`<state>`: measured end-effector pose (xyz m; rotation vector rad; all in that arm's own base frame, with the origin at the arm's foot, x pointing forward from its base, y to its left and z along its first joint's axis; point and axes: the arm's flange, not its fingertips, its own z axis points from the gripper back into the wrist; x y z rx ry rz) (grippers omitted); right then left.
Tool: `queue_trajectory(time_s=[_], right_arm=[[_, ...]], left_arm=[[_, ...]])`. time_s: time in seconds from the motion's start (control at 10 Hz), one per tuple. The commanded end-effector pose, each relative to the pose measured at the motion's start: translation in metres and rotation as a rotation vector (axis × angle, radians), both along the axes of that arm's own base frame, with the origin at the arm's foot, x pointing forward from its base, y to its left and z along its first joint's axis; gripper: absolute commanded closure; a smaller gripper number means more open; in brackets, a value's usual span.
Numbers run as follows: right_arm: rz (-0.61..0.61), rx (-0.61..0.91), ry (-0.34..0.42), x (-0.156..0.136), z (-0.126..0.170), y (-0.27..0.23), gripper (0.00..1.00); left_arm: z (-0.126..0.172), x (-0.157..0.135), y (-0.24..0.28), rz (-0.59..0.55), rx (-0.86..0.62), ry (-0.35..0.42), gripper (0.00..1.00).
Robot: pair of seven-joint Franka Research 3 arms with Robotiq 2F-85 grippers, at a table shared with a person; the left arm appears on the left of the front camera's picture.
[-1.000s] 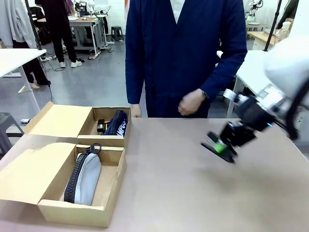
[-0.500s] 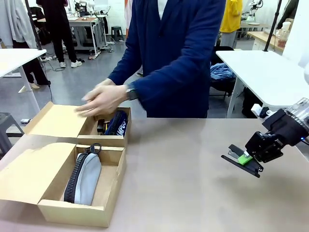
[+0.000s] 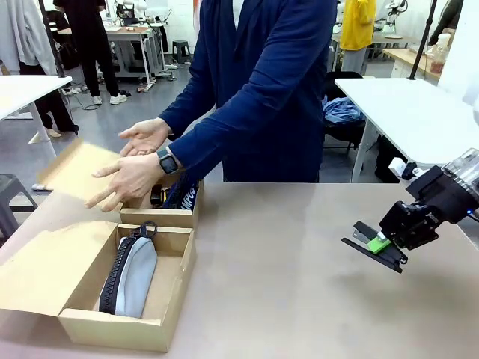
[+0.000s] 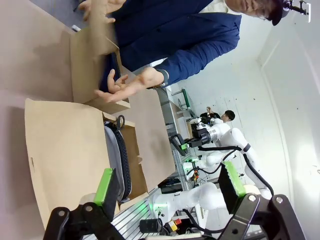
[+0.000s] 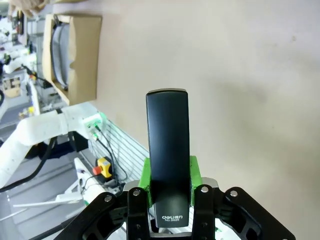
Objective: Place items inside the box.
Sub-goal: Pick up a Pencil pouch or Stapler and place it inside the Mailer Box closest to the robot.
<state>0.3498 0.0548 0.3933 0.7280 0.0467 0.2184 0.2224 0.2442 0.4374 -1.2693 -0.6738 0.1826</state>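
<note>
Over by the right edge of the desk, your right gripper hangs above the surface with its fingers clamped on a black stapler. In the front view the stapler tilts, its far end higher and pointing toward the middle of the desk. In the right wrist view the stapler runs straight out between the green pads, flat side facing the camera, with small print on its near end.

Your left gripper is spread wide with nothing between its fingers; you see it in its own wrist view, looking toward the boxes.

At the near left corner of the desk sits the box, its lid flap lying open toward the left edge. A grey zip pouch lies lengthwise inside it, zip pull at the far end.

Just behind it, touching its far wall, is the smaller box, holding a navy zip pouch stood on edge and a dark item beside it that you cannot make out. The person at the far edge has both hands at this smaller box: the hand with a wristwatch is spread over its left side, and the other hand is held palm-up behind it. Its lid stands raised and blurred beside them.
</note>
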Motion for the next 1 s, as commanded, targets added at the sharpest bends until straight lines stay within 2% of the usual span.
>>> queue_trajectory(time_s=[0.0, 0.3, 0.4, 0.5, 0.7, 0.9], right_arm=[[0.042, 0.034, 0.063, 0.022, 0.011, 0.044, 0.68], [-0.196, -0.080, 0.082, 0.003, 0.021, 0.105, 0.68], [-0.232, -0.119, 0.096, -0.003, 0.015, 0.134, 0.68], [-0.213, -0.116, 0.087, -0.005, 0.014, 0.150, 0.68], [-0.220, -0.116, 0.032, -0.013, 0.027, 0.140, 0.68], [-0.327, -0.084, -0.007, -0.040, 0.043, 0.076, 0.68]], left_arm=[[0.002, 0.001, -0.001, 0.000, -0.010, -0.029, 0.00], [0.002, 0.001, -0.001, 0.000, -0.010, -0.029, 0.00], [0.002, 0.001, -0.001, 0.000, -0.010, -0.029, 0.00], [0.002, 0.001, -0.001, 0.000, -0.010, -0.029, 0.00], [0.002, 0.001, -0.001, 0.000, -0.010, -0.029, 0.00], [0.002, 0.001, -0.001, 0.000, -0.010, -0.029, 0.00]])
